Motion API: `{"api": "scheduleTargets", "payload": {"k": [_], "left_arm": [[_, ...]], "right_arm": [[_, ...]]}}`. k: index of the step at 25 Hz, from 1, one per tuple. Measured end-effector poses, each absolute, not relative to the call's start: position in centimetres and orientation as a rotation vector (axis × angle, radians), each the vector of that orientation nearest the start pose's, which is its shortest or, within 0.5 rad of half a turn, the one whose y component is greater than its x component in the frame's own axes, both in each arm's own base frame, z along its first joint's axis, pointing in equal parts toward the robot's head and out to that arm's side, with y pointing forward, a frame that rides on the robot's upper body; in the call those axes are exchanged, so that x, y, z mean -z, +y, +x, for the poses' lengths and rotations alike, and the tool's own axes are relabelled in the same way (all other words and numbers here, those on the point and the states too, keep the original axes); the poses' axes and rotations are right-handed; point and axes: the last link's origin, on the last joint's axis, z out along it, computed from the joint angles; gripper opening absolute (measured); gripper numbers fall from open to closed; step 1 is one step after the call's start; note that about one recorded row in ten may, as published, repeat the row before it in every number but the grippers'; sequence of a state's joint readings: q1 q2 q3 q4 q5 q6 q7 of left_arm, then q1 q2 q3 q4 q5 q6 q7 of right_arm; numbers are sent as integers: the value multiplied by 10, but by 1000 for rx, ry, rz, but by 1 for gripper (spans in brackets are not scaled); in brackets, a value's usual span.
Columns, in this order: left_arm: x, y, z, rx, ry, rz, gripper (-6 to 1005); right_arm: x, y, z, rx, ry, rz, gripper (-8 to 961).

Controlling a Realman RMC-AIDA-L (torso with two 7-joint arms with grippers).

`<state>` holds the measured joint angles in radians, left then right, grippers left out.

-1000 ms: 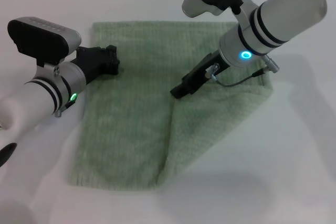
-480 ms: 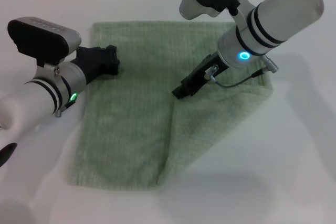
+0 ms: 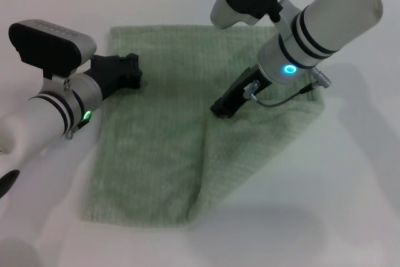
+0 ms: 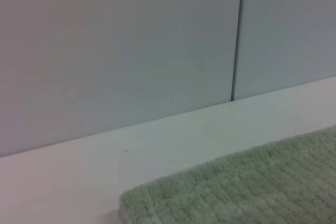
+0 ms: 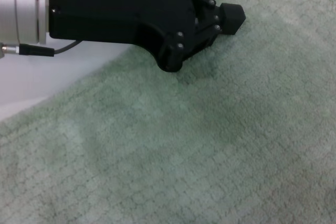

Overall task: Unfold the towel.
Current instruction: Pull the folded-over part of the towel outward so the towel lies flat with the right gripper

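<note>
Before you, the towel (image 3: 187, 123) lies on the white table (image 3: 350, 179), its right part folded over along a diagonal edge. Your right gripper (image 3: 222, 109) points down at that fold's upper edge near the towel's middle, its tip touching the cloth. Your left gripper (image 3: 132, 70) rests at the towel's left edge, near the far left corner.
</note>
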<state>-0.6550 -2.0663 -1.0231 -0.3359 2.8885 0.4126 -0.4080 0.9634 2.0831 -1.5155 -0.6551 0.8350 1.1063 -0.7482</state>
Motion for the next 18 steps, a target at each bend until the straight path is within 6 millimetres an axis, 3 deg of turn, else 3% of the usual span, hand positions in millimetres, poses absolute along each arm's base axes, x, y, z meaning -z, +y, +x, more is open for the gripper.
{"api": "scheduleTargets", "payload": {"k": [7, 18], "left_arm": [[91, 397, -272, 321, -716, -2090, 73], [91, 397, -273, 320, -716, -2090, 78]], "right_arm": [[88, 399, 142, 356, 748, -2792, 43], [45, 370, 107, 402, 395, -2907, 19]]}}
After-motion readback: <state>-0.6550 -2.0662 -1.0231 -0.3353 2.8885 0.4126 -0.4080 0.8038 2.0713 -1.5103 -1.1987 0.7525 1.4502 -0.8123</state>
